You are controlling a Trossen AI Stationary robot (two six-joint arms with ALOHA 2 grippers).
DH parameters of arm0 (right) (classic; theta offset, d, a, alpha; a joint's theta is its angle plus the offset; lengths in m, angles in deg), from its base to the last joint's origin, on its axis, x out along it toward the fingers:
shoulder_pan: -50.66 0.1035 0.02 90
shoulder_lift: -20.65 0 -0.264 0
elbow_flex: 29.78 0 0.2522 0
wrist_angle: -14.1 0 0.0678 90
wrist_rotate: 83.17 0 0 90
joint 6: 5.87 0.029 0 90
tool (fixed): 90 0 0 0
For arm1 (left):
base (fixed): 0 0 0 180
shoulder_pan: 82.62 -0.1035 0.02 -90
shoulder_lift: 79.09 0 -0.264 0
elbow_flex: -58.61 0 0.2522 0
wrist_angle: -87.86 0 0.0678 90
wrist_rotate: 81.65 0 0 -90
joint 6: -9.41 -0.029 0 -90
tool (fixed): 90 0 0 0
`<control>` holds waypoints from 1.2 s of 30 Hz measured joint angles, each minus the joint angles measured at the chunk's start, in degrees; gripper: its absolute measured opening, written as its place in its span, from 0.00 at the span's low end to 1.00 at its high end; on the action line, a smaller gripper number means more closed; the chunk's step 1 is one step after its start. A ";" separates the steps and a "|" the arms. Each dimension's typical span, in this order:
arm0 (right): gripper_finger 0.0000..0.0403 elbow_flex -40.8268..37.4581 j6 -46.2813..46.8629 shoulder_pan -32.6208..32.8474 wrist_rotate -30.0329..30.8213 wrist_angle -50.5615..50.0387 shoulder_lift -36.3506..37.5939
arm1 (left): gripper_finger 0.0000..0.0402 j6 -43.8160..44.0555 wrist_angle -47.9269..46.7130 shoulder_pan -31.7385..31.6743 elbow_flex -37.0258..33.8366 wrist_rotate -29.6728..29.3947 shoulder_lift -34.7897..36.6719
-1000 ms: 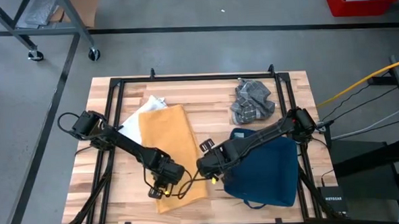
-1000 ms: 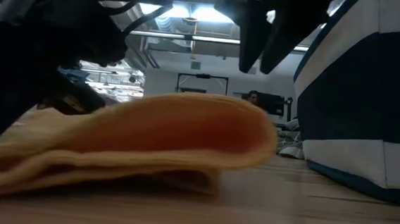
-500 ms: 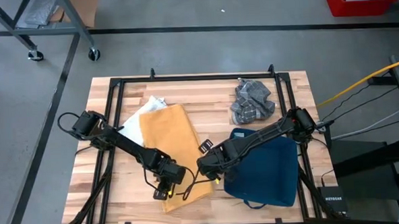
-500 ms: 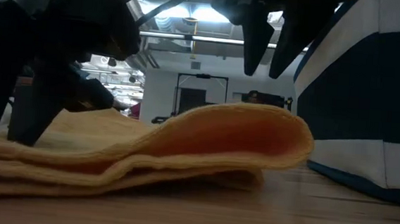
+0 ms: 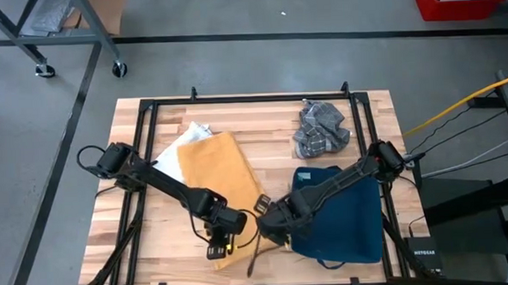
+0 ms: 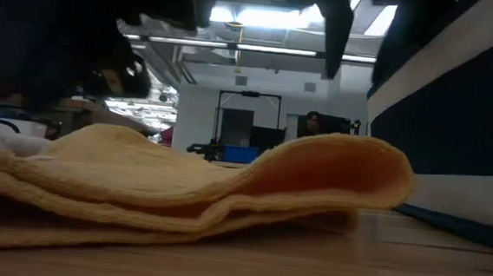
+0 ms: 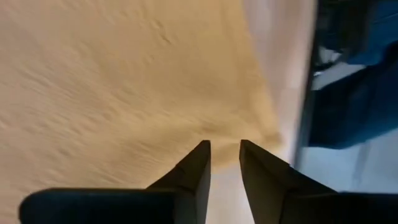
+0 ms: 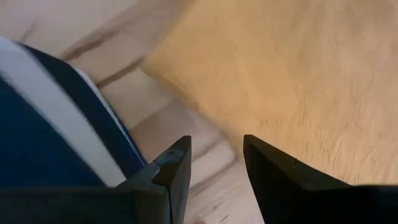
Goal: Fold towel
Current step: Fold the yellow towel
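Yellow towel [image 5: 211,180] lies folded on the wooden table [image 5: 262,121], left of centre. Its long axis runs diagonally, from the far-left end by the white cloth [image 5: 175,150] to the near end between my two grippers, so the near end points toward the table's front edge.

In the low view the towel [image 6: 182,186] shows stacked layers with a rounded fold bulging up on the side next to the dark blue bag [image 6: 456,127].

My left gripper [image 5: 220,244] is over the towel's near end. In the left wrist view my fingers [image 7: 198,167] stand a narrow gap apart, nothing between them, with towel fabric [image 7: 124,81] just past the tips.

My right gripper [image 5: 270,221] sits just beside the towel's near right edge, against the bag [image 5: 339,212]. In the right wrist view its fingers [image 8: 177,165] are moderately apart and empty, with the towel edge [image 8: 267,68] just ahead and the bag's white stripe [image 8: 68,112] alongside.

Grey checked cloth [image 5: 322,127] is crumpled at the far right, well apart.
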 joint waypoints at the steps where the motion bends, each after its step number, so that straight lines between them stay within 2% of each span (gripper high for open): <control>1: 0.37 0.00 -0.44 0.45 0.00 0.10 0.00 | 0.19 1.32 -0.56 0.46 0.62 1.05 0.00; 8: 0.37 0.00 2.88 1.91 -0.16 -2.99 -0.94 | 0.18 8.75 -1.68 5.71 1.51 3.64 0.09; 12: 0.37 0.00 3.74 2.02 1.41 -1.70 -1.13 | 0.18 8.98 -1.47 9.63 1.52 2.90 0.11; 14: 0.37 -0.02 3.67 1.91 1.88 0.59 -1.22 | 0.18 8.26 -1.16 11.57 1.52 -0.44 0.13; 20: 0.37 0.00 -1.42 1.89 2.01 3.70 -3.65 | 0.18 9.56 -1.03 16.82 1.53 -22.88 -0.19; 23: 0.37 0.12 -4.05 1.89 2.01 2.74 -4.82 | 0.18 7.87 -0.91 18.43 1.53 -29.72 -0.54; 27: 0.37 0.20 -5.56 1.89 2.03 2.50 -5.53 | 0.18 5.06 -0.69 19.75 1.46 -33.47 -0.52; 36: 0.37 0.13 -12.04 1.89 1.95 2.78 -5.60 | 0.18 -5.99 3.57 20.52 -0.88 -33.77 -0.52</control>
